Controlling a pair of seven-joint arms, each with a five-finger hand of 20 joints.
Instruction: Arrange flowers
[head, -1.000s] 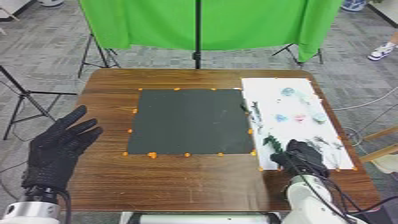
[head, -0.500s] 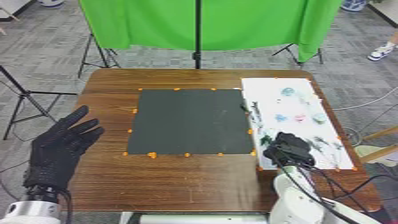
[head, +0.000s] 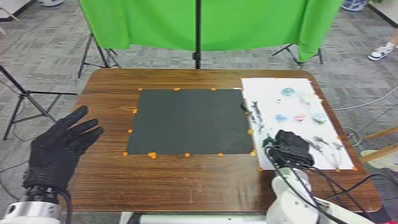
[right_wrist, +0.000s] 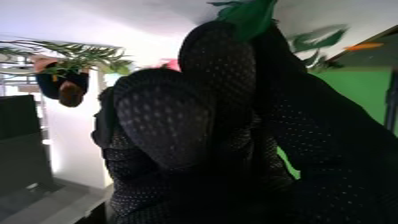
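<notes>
See leaf (right_wrist: 253, 15) up against right hand (head: 289, 145), over near end of sheet (head: 262, 87), mat side. Grip there is closed, holding leaf.

Find blue bloom (head: 288, 91) toward far end of sheet, pink bloom (head: 298, 117) around the middle, pale bloom (head: 317, 117) just beside it. Also see stems (head: 324, 145) beside right hand, plus greenery (head: 256, 112) along the mat-side edge.

Rate progress as very early. Can't point to any finished arrangement; see blooms and stems spread loose on sheet. Take mat (head: 191, 121), with orange tabs (head: 153, 155) round its border, as likely layout area. Probably need to move leaf over, then stems and blooms, then tidy the layout.

See left hand (head: 62, 145) open, relaxed, by left side of table (head: 169, 185), well apart from flowers.

Can't make out leaf's lower end behind black glove. Can't count pieces under right hand either. Can't sort washed-out stems from one another on white. Can't identify pink blur (right_wrist: 169, 64) past glove in wrist view.
</notes>
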